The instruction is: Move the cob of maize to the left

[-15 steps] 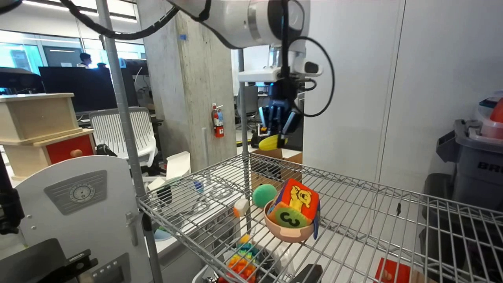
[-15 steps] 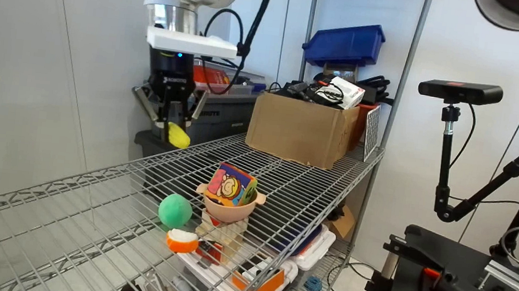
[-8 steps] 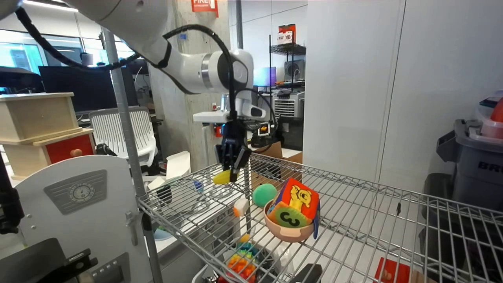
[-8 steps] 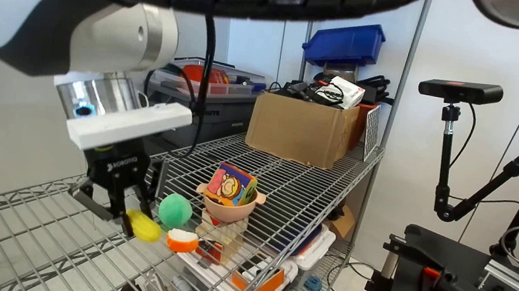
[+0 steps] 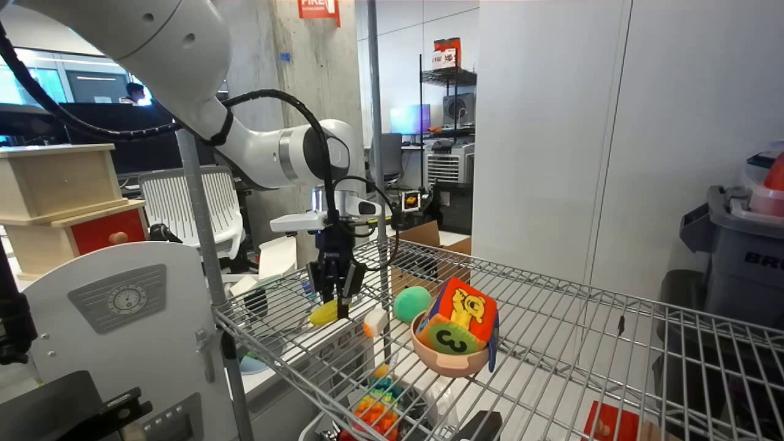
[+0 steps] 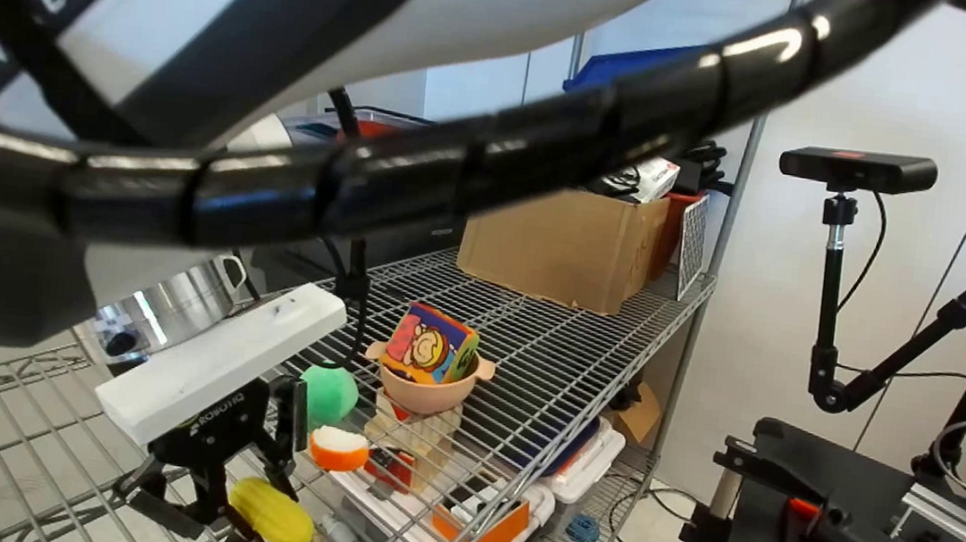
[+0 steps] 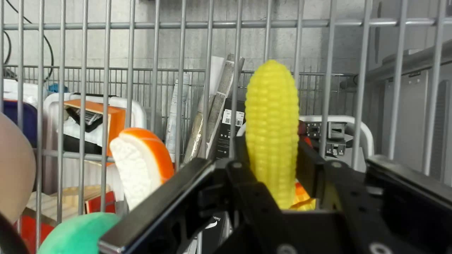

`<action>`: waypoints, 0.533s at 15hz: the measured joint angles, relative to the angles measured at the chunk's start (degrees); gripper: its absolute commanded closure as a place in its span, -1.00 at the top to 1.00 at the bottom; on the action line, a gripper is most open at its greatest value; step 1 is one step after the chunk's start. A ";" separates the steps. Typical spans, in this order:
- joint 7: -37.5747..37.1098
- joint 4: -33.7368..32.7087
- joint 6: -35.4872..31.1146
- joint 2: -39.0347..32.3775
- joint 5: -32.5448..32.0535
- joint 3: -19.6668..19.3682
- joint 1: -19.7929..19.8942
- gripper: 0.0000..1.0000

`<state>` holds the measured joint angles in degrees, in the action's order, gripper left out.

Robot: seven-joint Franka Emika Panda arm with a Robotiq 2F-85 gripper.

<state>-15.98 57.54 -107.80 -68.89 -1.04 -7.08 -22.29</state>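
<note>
The cob of maize [image 5: 323,313], a yellow toy, is held in my gripper [image 5: 334,306] over the wire shelf [image 5: 582,293], near its post-side corner in this exterior view. It also shows in an exterior view [image 6: 272,514], tilted between the fingers of the gripper [image 6: 261,504]. In the wrist view the cob [image 7: 272,130] points away from the gripper [image 7: 272,146], with a finger against each side. The cob is low over the wires; I cannot tell whether it touches them. The fingers partly hide its near end.
A green ball [image 5: 412,304] and an orange-white toy [image 6: 339,448] lie beside the gripper. A pinkish bowl [image 5: 450,362] holds a soft picture block [image 5: 468,312]. A metal post [image 5: 205,245] stands at the shelf corner. A cardboard box [image 6: 549,242] sits farther along the shelf.
The gripper has carried the cob down from above the shelf, moving left in both exterior views, then lower toward the wires. The ball, bowl and orange-white toy have not moved.
</note>
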 measured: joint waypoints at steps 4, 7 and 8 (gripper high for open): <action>0.00 4.99 -4.62 0.74 -0.15 -0.44 -0.37 0.94; -0.03 9.94 -9.25 3.13 0.05 -0.54 -0.47 0.86; -0.09 12.06 -11.36 4.16 -0.02 -0.55 -0.59 0.86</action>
<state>-16.07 69.61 -119.16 -64.73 -1.06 -7.62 -22.88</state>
